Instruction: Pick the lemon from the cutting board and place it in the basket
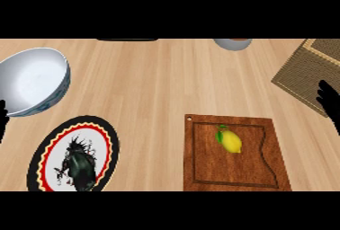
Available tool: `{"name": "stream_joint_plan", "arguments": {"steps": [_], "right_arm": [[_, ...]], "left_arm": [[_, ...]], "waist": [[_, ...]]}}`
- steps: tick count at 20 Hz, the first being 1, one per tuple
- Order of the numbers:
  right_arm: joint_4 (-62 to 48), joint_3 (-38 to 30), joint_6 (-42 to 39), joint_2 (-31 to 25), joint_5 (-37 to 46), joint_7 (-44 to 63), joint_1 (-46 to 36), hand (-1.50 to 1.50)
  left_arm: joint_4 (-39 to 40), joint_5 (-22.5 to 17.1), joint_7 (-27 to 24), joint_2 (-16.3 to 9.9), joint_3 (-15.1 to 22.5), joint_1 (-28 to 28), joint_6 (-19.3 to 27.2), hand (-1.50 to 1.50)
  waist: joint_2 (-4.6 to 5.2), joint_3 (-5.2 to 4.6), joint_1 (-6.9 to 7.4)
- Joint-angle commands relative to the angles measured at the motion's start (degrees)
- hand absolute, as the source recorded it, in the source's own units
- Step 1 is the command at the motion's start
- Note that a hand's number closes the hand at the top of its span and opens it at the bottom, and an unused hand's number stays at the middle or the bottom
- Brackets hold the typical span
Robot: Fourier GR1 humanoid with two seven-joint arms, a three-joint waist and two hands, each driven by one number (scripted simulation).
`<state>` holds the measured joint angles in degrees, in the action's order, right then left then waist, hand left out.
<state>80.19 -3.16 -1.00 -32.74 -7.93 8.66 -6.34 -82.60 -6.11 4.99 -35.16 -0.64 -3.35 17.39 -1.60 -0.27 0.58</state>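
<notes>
A yellow lemon (230, 141) with a green leaf lies on the brown wooden cutting board (206, 170), toward its upper middle. The woven tan basket (306, 72) stands at the far right, partly cut off by the view's edge. My right hand (330, 99) shows at the right edge, just in front of the basket, fingers up and straight, well to the right of the lemon and holding nothing. Only a sliver of my left hand (2, 117) shows at the left edge, below the bowl.
A large white bowl (33, 81) sits at the upper left. A black-rimmed patterned plate (73, 155) lies at the lower left. A small grey bowl (233, 43) stands at the far edge, with a dark object (126, 39) further left.
</notes>
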Motion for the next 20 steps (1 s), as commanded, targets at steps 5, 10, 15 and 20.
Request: {"name": "stream_joint_plan", "arguments": {"steps": [5,10,15,20], "right_arm": [[-1.2,3.5,-9.8,-0.2,0.4,-12.5,-13.5,1.50],[3.6,13.8,-4.4,15.2,7.2,-29.7,-12.2,-1.50],[3.1,15.7,17.1,18.6,24.5,-20.6,-13.4,-1.50],[11.5,13.7,12.9,9.3,30.1,0.0,-16.1,-1.50]], "left_arm": [[-3.8,-4.2,0.3,6.0,2.4,9.8,-3.1,0.00],[-3.5,-4.6,0.8,11.5,5.7,11.2,-2.0,0.00],[-0.2,-5.6,1.8,11.4,4.2,15.0,-3.3,0.00],[-3.1,-5.9,0.0,11.6,3.7,10.1,-3.9,0.00]], "waist": [[2.15,0.34,0.93],[2.06,0.37,0.61],[1.72,0.16,-0.94],[1.09,0.10,-0.79]]}}
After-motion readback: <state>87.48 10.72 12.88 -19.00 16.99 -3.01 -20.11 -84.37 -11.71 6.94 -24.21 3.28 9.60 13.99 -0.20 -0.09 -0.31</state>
